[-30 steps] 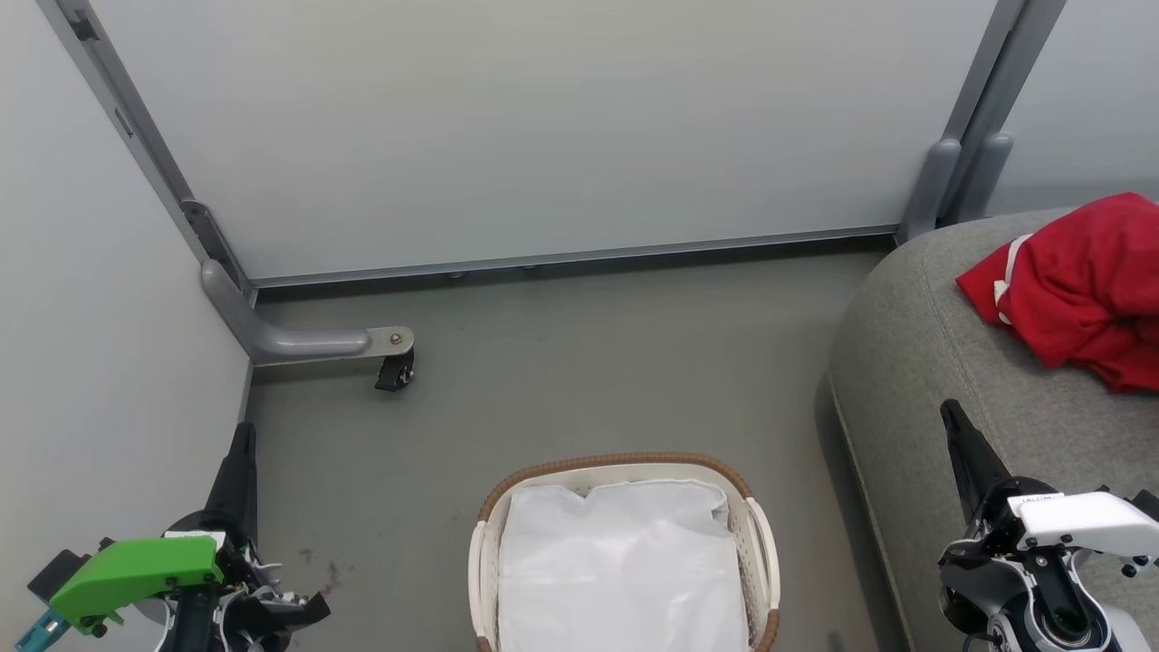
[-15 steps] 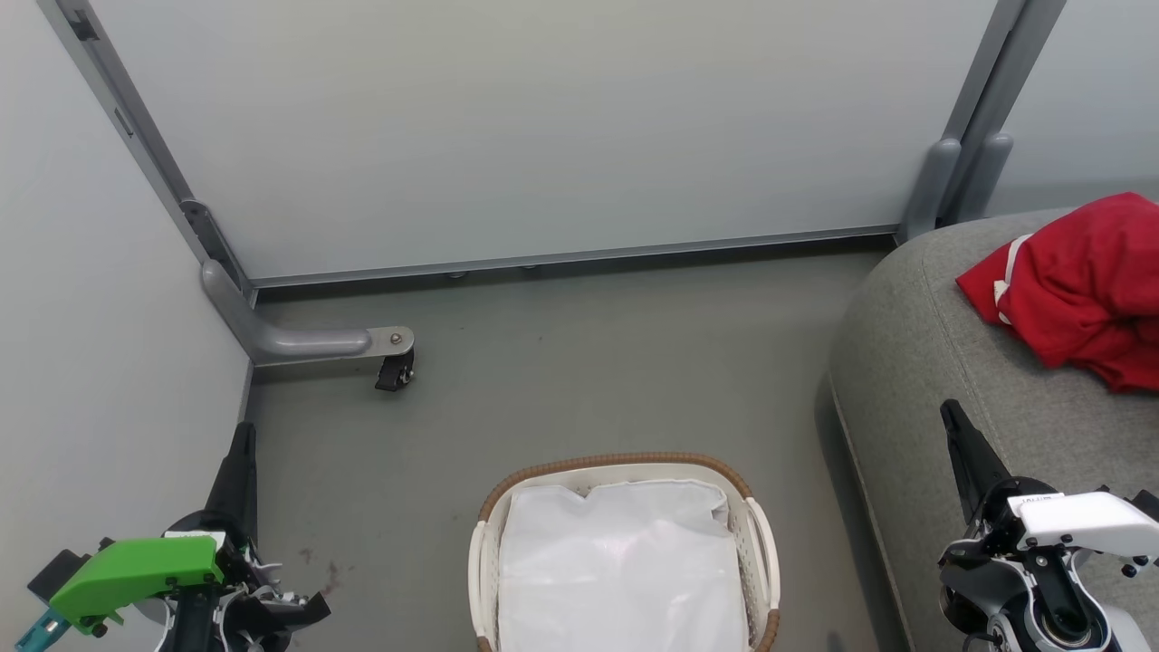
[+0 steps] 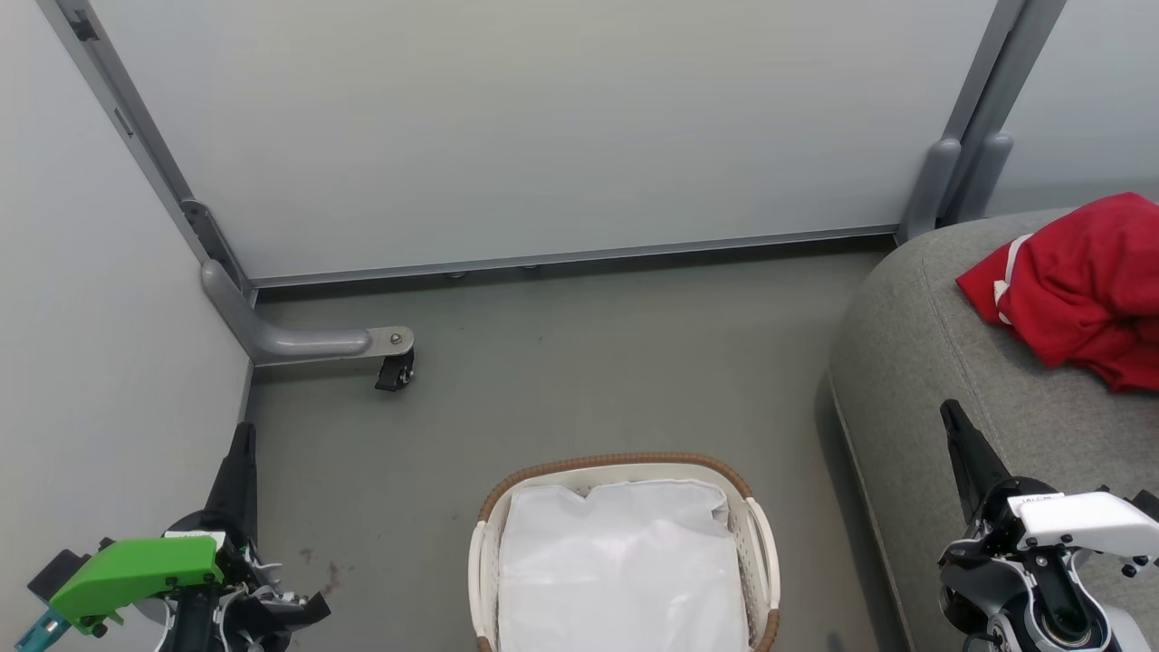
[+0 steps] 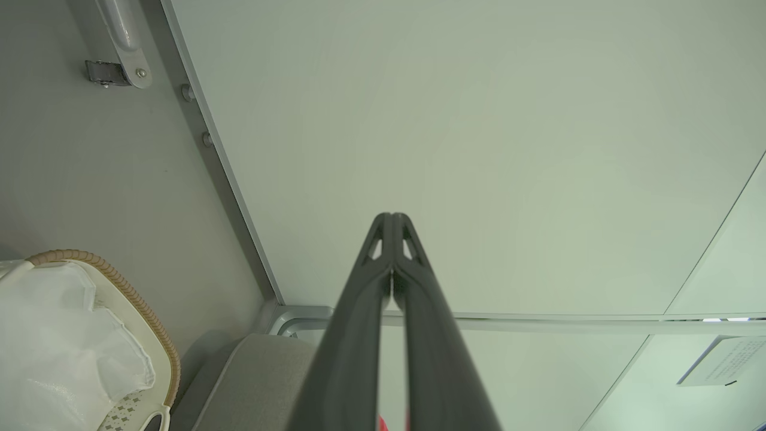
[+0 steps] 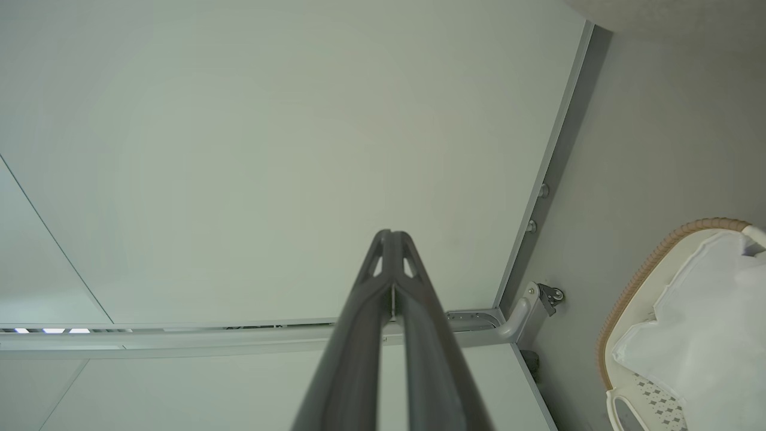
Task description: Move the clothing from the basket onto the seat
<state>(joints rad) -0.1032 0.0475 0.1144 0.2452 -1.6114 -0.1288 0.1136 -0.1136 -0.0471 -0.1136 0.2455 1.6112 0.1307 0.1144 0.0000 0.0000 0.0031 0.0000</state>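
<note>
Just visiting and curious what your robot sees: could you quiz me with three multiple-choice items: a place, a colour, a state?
1. Where is the red clothing? A in the basket B on the seat C in the left hand
2. The basket's rim is: A brown B blue C black
3. The left hand's fingers are: A spread wide B shut, empty C shut on cloth
Answers: B, it lies heaped on the grey cushion; A, a woven brown band; B, fingers pressed together, nothing between.
</note>
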